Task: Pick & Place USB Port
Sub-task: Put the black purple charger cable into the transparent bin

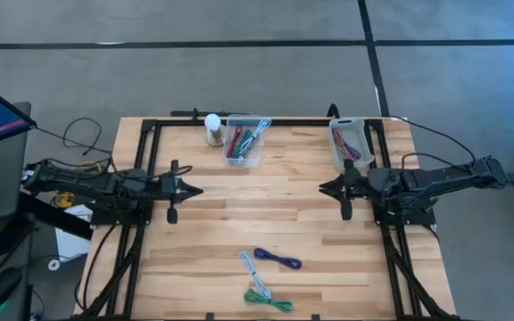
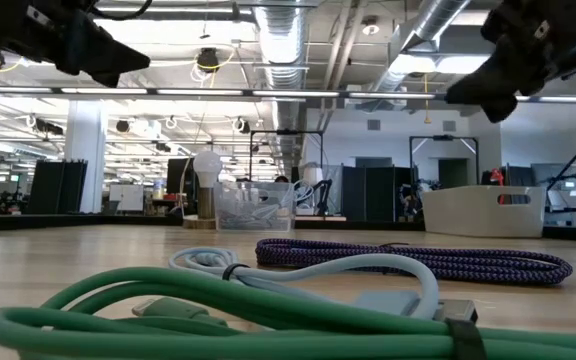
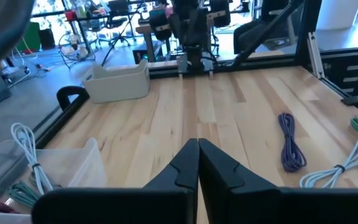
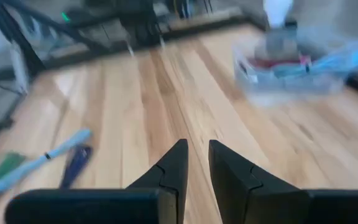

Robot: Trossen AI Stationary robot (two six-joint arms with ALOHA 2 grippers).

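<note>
Loosely coiled, the purple cable [image 1: 277, 259] lies untouched; left gripper [image 1: 196, 189] pressed together, right gripper [image 1: 324, 187] slightly spread.

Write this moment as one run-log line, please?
left gripper: shut, empty | right gripper: slightly open, empty | cables: on table, untouched

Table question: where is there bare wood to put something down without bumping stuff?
The widest bare wood lies mid-table, between the left gripper and the right gripper. More sits between the clear bin and the white bin. It is crowded at the near edge: purple cable, white cable and green cable.
</note>
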